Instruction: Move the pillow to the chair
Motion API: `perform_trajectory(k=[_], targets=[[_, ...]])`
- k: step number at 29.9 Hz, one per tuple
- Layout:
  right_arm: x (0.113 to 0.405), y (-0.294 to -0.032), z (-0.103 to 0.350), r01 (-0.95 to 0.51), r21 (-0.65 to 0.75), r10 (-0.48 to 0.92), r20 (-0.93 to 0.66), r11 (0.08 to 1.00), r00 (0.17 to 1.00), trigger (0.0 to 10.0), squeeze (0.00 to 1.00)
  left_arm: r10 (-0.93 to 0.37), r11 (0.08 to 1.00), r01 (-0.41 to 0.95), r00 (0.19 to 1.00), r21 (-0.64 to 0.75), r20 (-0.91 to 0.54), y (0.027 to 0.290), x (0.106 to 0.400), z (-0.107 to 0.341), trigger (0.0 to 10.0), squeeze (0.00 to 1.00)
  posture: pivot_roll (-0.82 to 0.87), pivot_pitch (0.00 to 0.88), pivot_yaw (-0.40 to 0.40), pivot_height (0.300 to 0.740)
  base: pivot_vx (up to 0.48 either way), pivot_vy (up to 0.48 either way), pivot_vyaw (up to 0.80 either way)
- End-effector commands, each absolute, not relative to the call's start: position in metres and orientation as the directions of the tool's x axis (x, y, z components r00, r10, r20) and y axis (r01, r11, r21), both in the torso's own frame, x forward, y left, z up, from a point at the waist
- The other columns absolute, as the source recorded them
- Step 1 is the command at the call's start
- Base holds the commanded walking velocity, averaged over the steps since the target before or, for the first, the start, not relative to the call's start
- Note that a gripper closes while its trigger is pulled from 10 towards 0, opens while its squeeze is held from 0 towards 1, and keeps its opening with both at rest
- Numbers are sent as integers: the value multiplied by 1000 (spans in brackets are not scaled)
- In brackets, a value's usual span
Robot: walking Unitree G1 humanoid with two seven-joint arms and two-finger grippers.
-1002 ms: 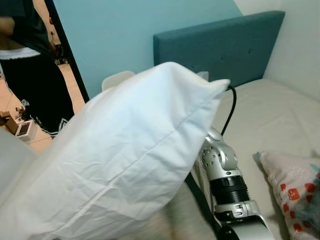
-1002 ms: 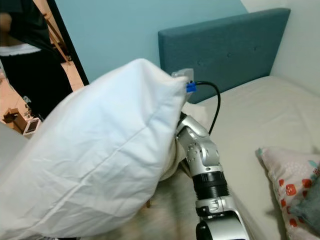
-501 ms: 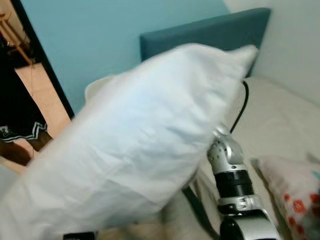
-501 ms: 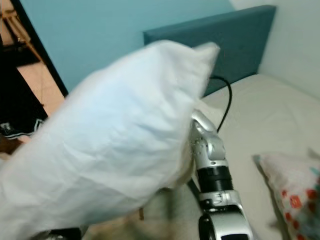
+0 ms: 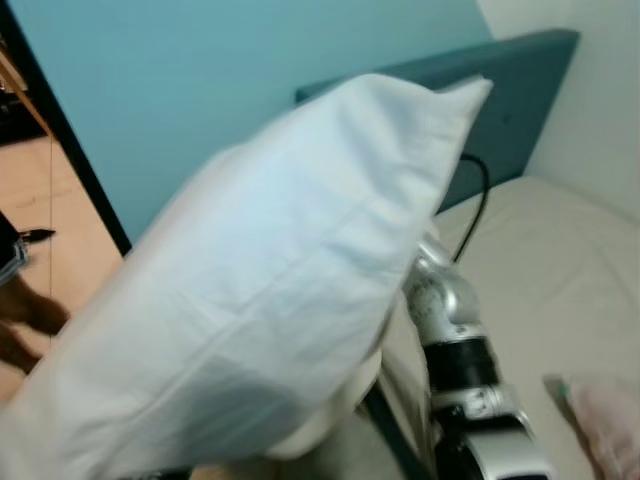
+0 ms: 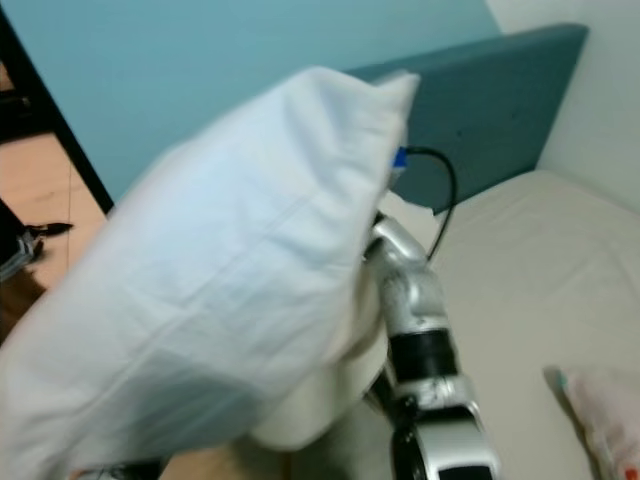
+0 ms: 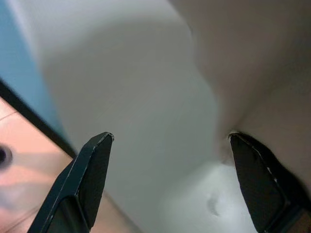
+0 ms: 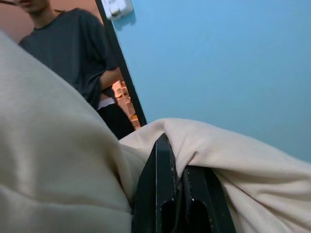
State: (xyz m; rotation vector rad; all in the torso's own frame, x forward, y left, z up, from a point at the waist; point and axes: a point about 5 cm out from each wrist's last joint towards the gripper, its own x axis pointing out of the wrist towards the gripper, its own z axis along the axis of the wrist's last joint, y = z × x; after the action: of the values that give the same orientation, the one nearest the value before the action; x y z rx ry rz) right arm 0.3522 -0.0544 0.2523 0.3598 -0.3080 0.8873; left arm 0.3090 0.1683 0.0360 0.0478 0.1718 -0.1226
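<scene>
A big white pillow (image 5: 280,290) hangs in the air close before me and covers most of the left and middle of the head views. My right gripper (image 8: 177,162) is shut on a fold of its fabric (image 8: 233,160); the silver right arm (image 5: 450,320) reaches up behind the pillow's right edge. A white rounded shape, possibly the chair (image 6: 310,410), peeks out under the pillow's lower edge. My left gripper (image 7: 170,138) is open, its fingers wide apart in front of a smooth pale surface that I cannot identify.
The teal headboard (image 5: 530,100) and the beige mattress (image 5: 560,290) lie to the right, with a patterned cushion (image 5: 610,420) at the near right. A blue wall stands behind. A dark door frame (image 5: 60,140) and an orange floor are at left. A person in a dark shirt (image 8: 73,48) stands in the doorway.
The view has swung and blurred. The pillow's top corner has risen against the headboard. The person at the left has slid mostly out of the head views.
</scene>
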Motion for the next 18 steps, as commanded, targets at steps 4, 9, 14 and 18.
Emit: perform_trajectory(k=[4,9,14,18], targets=[[347,-51,255,-820,134,717,420,557,556,10000,0,-33,995,42,994,86,-104,171,321,53,10000,0,-156,63,35,740,0,0,0],[358,-40,206,-756,22,755,47,654,654,10000,0,100,985,-68,975,158,-201,190,318,43,10000,0,-151,67,33,735,0,0,0],[374,-63,190,-610,5,608,-74,793,790,10000,0,63,988,-9,938,157,-342,185,305,20,10000,0,-154,74,34,715,0,0,0],[375,-69,179,-587,6,581,-157,809,799,10000,0,77,985,-10,920,174,-384,185,301,13,10000,0,-156,80,34,695,0,0,0]])
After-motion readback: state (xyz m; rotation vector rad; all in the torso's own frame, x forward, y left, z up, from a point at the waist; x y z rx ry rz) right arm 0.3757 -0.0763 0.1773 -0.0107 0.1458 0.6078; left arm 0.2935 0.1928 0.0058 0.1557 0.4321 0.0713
